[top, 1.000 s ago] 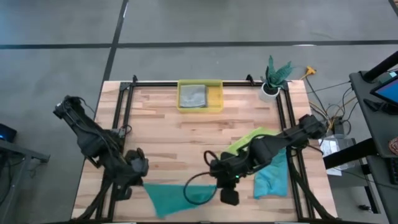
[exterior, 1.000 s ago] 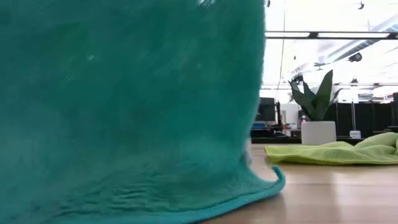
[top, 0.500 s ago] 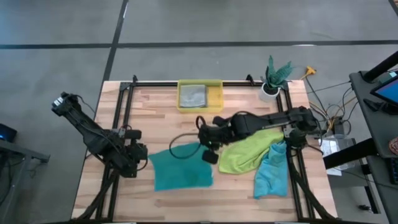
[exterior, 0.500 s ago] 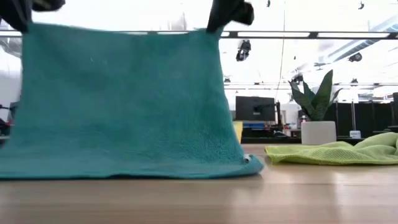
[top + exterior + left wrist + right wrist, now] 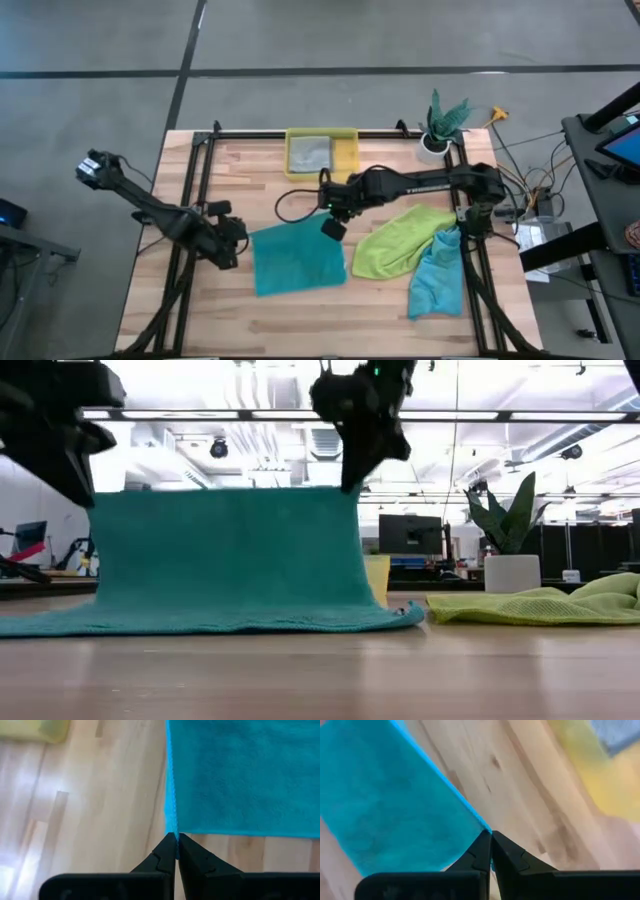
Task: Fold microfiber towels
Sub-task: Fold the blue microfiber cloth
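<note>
Both grippers, left [image 5: 177, 836] and right [image 5: 491, 834], jaws pinching teal towel [image 5: 295, 258] corners; pinched edges hidden.

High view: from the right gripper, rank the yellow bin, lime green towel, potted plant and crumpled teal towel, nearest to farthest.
From the right gripper:
1. Lime green towel, just to its right.
2. Yellow bin, toward the table's far edge.
3. Crumpled teal towel, near the right edge, and potted plant, at the far right corner: too close to call.
</note>
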